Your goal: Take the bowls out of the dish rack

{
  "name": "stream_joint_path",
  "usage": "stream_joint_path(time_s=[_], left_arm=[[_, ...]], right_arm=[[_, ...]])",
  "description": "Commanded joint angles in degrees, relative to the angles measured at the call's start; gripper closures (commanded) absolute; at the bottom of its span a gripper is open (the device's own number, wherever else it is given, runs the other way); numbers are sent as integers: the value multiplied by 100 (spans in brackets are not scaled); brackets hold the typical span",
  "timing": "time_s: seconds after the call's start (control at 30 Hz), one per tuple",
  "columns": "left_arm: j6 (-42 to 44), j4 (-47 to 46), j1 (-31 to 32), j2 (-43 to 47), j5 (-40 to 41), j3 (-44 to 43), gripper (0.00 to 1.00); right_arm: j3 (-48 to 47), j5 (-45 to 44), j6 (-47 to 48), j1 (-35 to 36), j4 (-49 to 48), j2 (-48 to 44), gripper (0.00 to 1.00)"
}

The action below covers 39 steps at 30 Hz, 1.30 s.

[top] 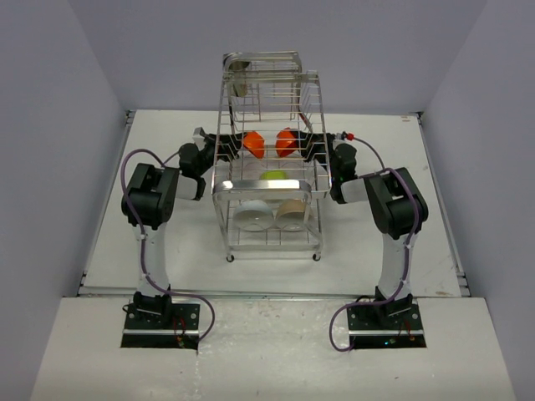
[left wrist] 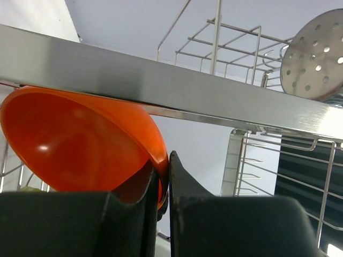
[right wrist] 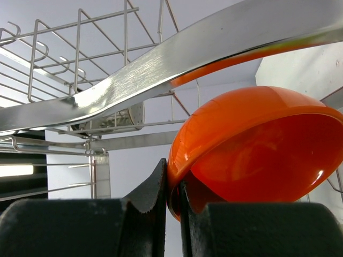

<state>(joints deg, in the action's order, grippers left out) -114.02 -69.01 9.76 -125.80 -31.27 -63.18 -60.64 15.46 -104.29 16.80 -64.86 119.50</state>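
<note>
**Dish rack** (top: pixel 251 189): chrome wire, tiered. It was set at the middle of the counter (top: pixel 376 242), about midway between the left and right edges.

**Left orange bowl** (top: pixel 253 144): stood on edge in the left half of the upper tier. Its rim was pinched between the closed fingers of the left gripper (left wrist: pixel 168 160), which was set in from the left-edge side. The bowl's body lay inward of the fingers, toward the rack's middle.

**Right orange bowl** (top: pixel 287 141): stood on edge in the right half of the upper tier, near its twin but apart from it. Its rim was clamped by the right gripper (right wrist: pixel 172 174), set in from the right-edge side.

**Governing relation:** a flat rail (left wrist: pixel 161 80) of the rack was seen across the top of each bowl in the wrist views. Whether it touched could not be told. Each bowl was judged to need drawing outward beneath the rail, toward its own arm's edge.

**Green bowl** (top: pixel 273 176): middle tier, ungripped.

**White bowl** (top: pixel 252 215) and **beige bowl** (top: pixel 292 213): lowest tier, side by side, ungripped.
</note>
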Motion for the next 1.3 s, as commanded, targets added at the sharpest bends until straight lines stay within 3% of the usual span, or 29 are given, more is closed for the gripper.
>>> stream_joint_path(time_s=[0.0, 0.43, 0.77, 0.9, 1.0, 1.03, 1.17, 1.2, 1.27], left_arm=[[-165, -771, -44, -33, 94, -221, 100], [37, -482, -35, 828, -55, 727, 100], [380, -228, -202, 1487, -485, 1079, 100], [1072, 624, -430, 1970, -836, 1018, 100], [1635, 1739, -668, 2427, -1117, 887, 100], [2185, 2682, -747, 2541, -1171, 808, 100], [3568, 4849, -1246, 3227, -1145, 422, 100], [4180, 5863, -1301, 3306, -971, 272, 100], [4720, 6669, -1415, 3386, -829, -62, 100]], right_arm=[[-115, 220, 76, -54, -589, -111, 100], [737, 255, 198, -194, -598, -796, 100], [1142, 949, 400, -651, -423, -1517, 100], [1230, 1361, 620, -949, 43, -1930, 100], [1151, 1643, 1006, -1151, 903, -2343, 100], [1021, 1853, 1320, -1213, 1575, -2466, 100], [309, 2031, 2770, -1389, 4168, -3203, 100], [-93, 2013, 3409, -1442, 5210, -3257, 100], [-429, 1909, 3993, -1547, 6077, -3398, 100]])
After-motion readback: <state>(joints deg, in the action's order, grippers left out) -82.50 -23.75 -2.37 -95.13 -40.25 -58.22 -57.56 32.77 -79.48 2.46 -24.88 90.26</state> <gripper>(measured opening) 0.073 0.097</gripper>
